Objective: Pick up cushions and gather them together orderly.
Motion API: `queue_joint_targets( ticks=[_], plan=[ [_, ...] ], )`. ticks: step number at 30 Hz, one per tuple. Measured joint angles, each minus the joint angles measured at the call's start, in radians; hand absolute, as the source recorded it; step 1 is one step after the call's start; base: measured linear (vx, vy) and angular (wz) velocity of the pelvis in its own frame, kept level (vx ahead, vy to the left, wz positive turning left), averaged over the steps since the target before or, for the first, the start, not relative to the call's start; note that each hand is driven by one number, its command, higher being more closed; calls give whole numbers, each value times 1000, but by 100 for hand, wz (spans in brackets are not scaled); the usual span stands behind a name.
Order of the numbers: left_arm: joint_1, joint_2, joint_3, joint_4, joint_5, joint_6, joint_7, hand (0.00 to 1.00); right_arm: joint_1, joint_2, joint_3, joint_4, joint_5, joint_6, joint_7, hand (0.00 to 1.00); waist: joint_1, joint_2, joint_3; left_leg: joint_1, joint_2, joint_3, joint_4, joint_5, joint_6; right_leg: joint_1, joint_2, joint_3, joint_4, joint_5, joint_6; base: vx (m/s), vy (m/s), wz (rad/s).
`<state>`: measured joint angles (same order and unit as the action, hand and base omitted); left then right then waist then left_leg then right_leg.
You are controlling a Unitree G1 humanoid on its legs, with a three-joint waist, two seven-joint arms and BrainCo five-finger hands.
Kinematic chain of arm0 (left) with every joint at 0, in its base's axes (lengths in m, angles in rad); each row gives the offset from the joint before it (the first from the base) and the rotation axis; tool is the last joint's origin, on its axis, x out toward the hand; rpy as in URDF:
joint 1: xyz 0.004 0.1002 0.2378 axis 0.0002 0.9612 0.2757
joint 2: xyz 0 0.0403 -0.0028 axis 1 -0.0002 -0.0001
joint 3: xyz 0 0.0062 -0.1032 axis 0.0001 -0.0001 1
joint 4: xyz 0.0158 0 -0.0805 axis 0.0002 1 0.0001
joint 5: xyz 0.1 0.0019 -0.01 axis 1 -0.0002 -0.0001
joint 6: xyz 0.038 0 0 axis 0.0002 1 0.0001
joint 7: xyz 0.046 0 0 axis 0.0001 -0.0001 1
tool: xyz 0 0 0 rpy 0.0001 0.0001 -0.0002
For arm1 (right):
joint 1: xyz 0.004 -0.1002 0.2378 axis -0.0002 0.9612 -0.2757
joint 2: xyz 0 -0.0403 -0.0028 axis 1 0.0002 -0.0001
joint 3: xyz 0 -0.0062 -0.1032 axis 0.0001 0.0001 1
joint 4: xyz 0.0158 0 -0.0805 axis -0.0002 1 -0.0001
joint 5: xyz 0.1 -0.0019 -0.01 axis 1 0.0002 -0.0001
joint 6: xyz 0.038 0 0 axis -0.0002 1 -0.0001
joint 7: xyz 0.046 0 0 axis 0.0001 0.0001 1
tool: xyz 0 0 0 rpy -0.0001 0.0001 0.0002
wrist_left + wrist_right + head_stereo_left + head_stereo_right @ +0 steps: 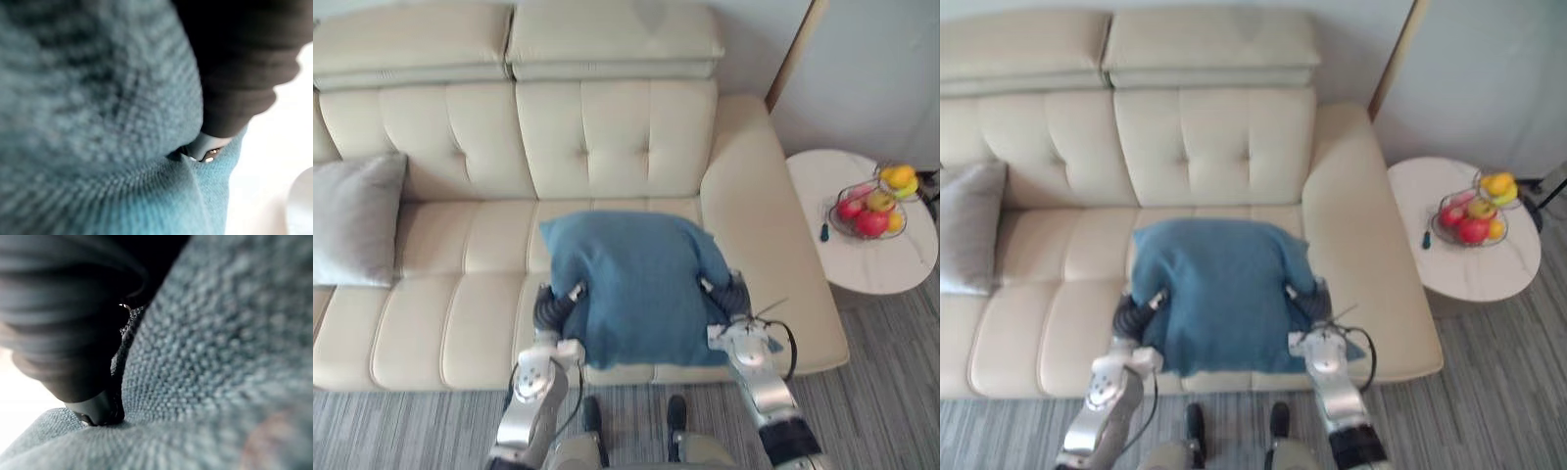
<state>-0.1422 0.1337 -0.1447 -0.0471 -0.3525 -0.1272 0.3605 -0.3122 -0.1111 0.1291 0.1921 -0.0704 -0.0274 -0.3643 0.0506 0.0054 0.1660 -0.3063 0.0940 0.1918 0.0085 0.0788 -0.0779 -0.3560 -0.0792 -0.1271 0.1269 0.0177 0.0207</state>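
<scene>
1 blue cushion (pixel 636 284) sits over the front of the cream sofa (pixel 460 313), on the seat section nearest the right armrest; whether it rests on the seat or is lifted clear cannot be told. The 2 hands flank it: left hand (pixel 555 305) against its left edge, right hand (pixel 728 294) against its right edge, both wrists angled inward, forearms coming in from the near side. Each wrist view shows the dark ribbed cover pressed into blue weave. Both hands are closed, grasping the cushion. 1 grey cushion (pixel 352 220) leans at the sofa's far left end, well apart. Right of the sofa, a round white table (pixel 871 269) carries a wire fruit bowl (pixel 868 211)
</scene>
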Motion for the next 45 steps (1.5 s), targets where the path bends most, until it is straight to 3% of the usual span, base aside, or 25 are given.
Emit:
queue_joint_targets(
  ticks=[5, 10, 11, 12, 15, 19, 23, 29, 37, 38, 40, 45],
  plan=[
    [-453, 86, 19, 149, 44, -62, 130, 100, -380, -6, -94, 51, -16, 5, -126, 100, 21, 17, 48, -151, 1, -47, -27, 66, -9, -191, -20, -34, 117, -22, -3, -122, -13, 28],
    [-803, 153, 40, 365, 81, -71, 167, 100, -677, -10, -176, 213, -19, -4, -208, 100, 23, 35, 128, -203, -4, -70, -110, 154, -9, -284, -25, -55, 150, -20, -6, -61, -16, 13],
    [-872, 170, 43, 414, 98, -71, 175, 0, -730, -11, -192, 244, -19, -4, -228, 100, 21, 39, 144, -232, -6, -80, -110, 162, -8, -310, -25, -61, 151, -16, -11, -28, -6, 12],
    [-926, 175, 49, 455, 104, -70, 184, 0, -773, -11, -209, 271, -19, -4, -243, 0, 17, 43, 154, -259, -7, -92, -111, 171, -12, -332, -26, -67, 150, -14, -15, -4, -4, 16],
    [-1059, 181, 79, 578, 117, -61, 208, 0, -899, -8, -268, 380, -18, -3, -294, 0, 8, 45, 201, -315, -8, -129, -111, 197, -35, -374, -31, -86, 143, -9, -21, 32, -29, 15],
    [-1144, 165, 132, 683, 116, -11, 228, 0, -975, -8, -295, 424, -18, 13, -354, 0, 6, 47, 218, -390, -7, -171, -111, 235, -64, -419, -32, -113, 117, -6, -25, 61, -56, 17],
    [-1199, 166, 167, 774, 116, 11, 215, 0, -1021, -19, -316, 456, -4, 26, -343, 0, 8, 45, 220, -448, -8, -173, -111, 270, -74, -465, -34, -120, 112, -5, -26, 99, -60, 14],
    [-1196, 160, 226, 779, 115, 12, 158, 0, -980, -26, -307, 368, 32, 26, -281, 0, 7, 43, 249, -493, -1, -158, -110, 270, -74, -521, -30, -112, 143, -9, -29, 74, -30, -1],
    [-883, 106, 266, 612, 105, 11, 111, 0, -712, -10, -242, 236, 49, 27, -193, 0, 3, 42, 257, -442, -8, -116, -111, 266, -75, -518, -45, -81, 224, -45, -33, -17, -18, 0],
    [-845, 106, 266, 585, 91, 10, 104, 0, -673, -13, -238, 206, 51, 26, -176, 0, 2, 42, 257, -429, -6, -115, -111, 254, -79, -512, -45, -81, 237, -49, -34, -41, -47, -16],
    [-740, 107, 264, 521, 64, 3, 83, 0, -562, -26, -225, 131, 55, 25, -136, 0, -2, 41, 257, -371, 1, -112, -111, 187, -49, -483, -43, -77, 283, -70, -29, -44, -41, -10],
    [-495, 109, 263, 388, -2, -29, 27, 0, -307, -105, -211, -20, 93, 9, -46, 0, -3, 36, 254, -254, -5, -93, -111, 161, -36, -373, -50, -67, 289, -89, -21, -18, -21, 0]
  ],
)
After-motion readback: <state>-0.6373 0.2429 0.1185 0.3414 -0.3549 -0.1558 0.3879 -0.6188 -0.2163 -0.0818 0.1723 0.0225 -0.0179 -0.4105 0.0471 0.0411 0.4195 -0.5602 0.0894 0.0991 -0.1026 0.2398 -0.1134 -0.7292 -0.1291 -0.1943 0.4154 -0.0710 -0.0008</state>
